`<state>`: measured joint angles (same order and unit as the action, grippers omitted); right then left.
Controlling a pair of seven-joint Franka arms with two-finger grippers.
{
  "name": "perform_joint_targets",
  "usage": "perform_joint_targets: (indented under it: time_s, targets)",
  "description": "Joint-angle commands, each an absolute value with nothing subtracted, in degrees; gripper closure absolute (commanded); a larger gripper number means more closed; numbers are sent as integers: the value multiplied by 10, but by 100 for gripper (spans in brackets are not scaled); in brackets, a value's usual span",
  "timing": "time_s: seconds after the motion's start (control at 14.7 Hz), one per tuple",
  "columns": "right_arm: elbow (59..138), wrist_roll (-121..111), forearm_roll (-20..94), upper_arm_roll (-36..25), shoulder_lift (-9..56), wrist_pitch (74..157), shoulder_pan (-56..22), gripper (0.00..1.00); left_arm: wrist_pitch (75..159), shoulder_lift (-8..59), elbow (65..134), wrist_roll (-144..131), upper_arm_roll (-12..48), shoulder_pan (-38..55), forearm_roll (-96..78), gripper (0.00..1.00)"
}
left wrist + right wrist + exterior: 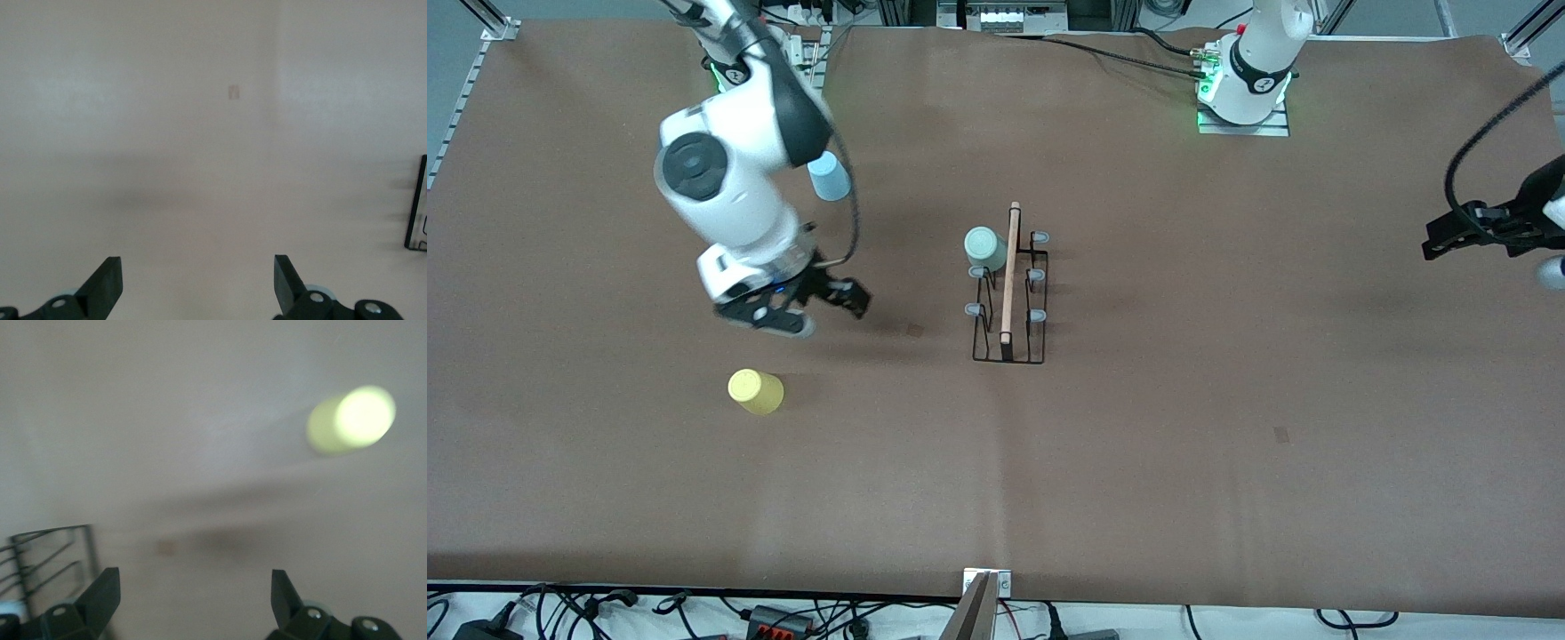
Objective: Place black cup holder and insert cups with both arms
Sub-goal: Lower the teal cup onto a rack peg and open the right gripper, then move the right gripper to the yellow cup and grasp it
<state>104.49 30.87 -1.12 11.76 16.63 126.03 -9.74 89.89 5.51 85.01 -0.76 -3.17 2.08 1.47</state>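
Observation:
The black cup holder stands upright mid-table, its wooden rod handle on top. A pale mint green cup sits upside down on one of its pegs. The yellow cup lies on the table nearer the front camera, toward the right arm's end. The light blue cup stands beside the right arm, partly hidden by it. My right gripper is open and empty, in the air between the two loose cups. Its wrist view shows the yellow cup and the holder. My left gripper is open and empty at its end of the table.
The table is covered in brown paper. The left wrist view shows bare table and one edge of the holder. Cables and plugs lie along the table edge nearest the front camera.

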Motion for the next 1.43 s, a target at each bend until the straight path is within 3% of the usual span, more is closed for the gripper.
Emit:
perform_joint_targets:
  time_s: [0.0,0.2,0.48,1.36]
  targets:
    - [1042,164,-19,78,200,1269,-77,0,966,-38,986,6,-42,32,7,0]
    - [1042,61,-51,32,242,1342,-70,0,957,-32,976,5,-26,30,6,0]
    - [1025,17,-51,29,306,1401,-67,0,955,-30,975,5,-23,31,6,0]
    - [1024,-11,-47,28,331,1404,-59,0,951,-30,975,4,-23,31,6,0]
